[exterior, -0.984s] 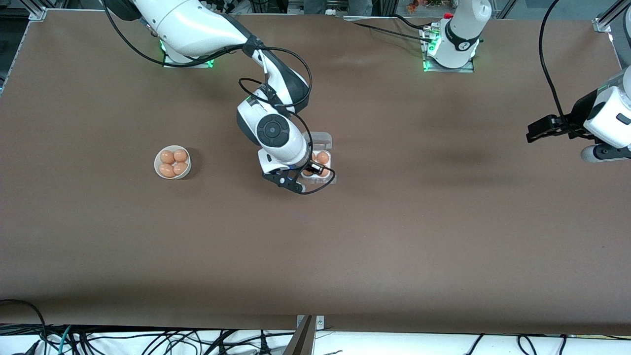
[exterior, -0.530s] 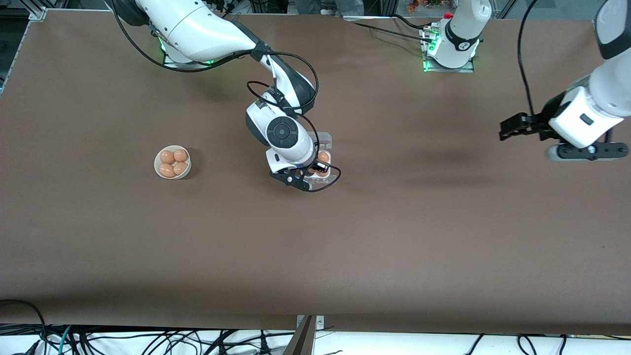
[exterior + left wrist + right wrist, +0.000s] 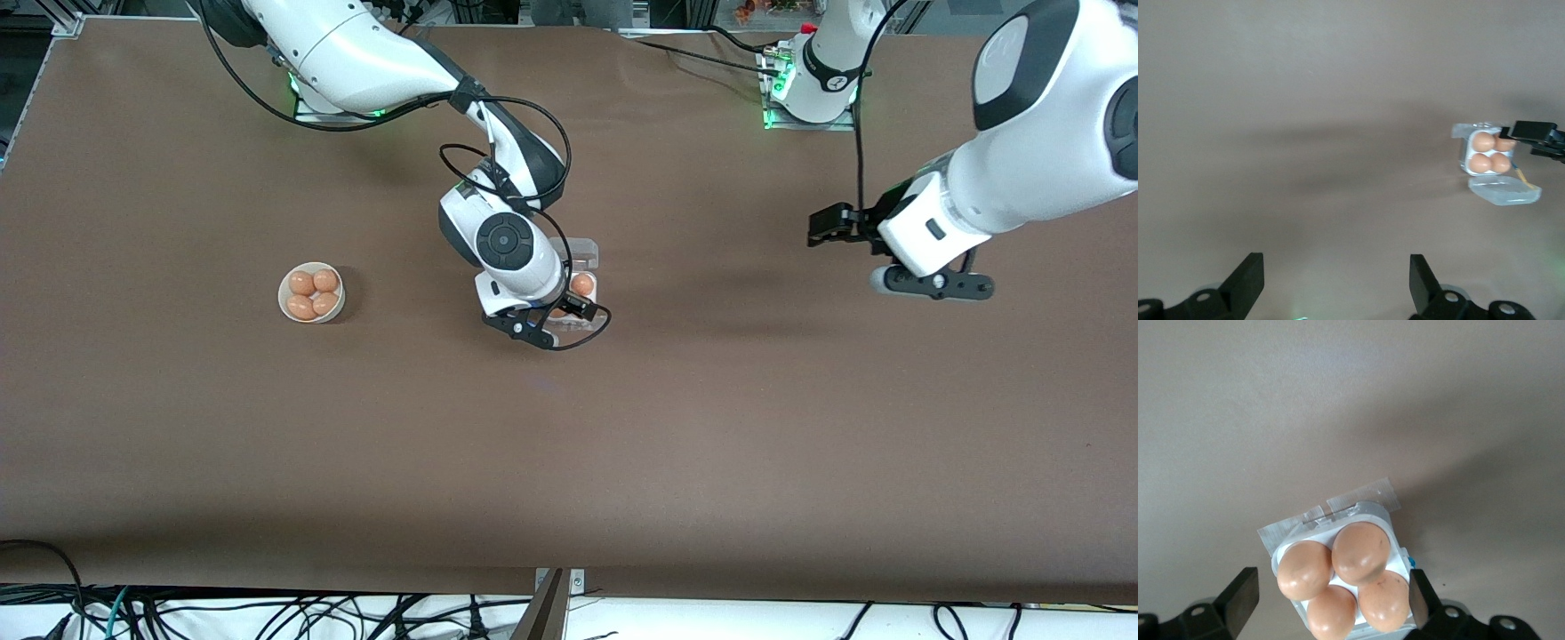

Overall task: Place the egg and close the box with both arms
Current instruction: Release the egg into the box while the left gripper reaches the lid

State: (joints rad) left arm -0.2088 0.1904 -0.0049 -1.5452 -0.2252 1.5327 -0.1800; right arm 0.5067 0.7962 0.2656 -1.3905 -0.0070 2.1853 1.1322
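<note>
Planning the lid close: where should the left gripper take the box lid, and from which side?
Grip the free edge of the open lid, the side away from the hinge. It lies flat beside the box, so the open left gripper would likely come from above.

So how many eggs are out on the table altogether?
8: four fill the open box under the right end effector, and four sit in the white bowl toward the right arm's end.

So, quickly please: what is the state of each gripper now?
Left gripper: open, empty, over bare table.
Right gripper: open, empty, over the box.
</note>
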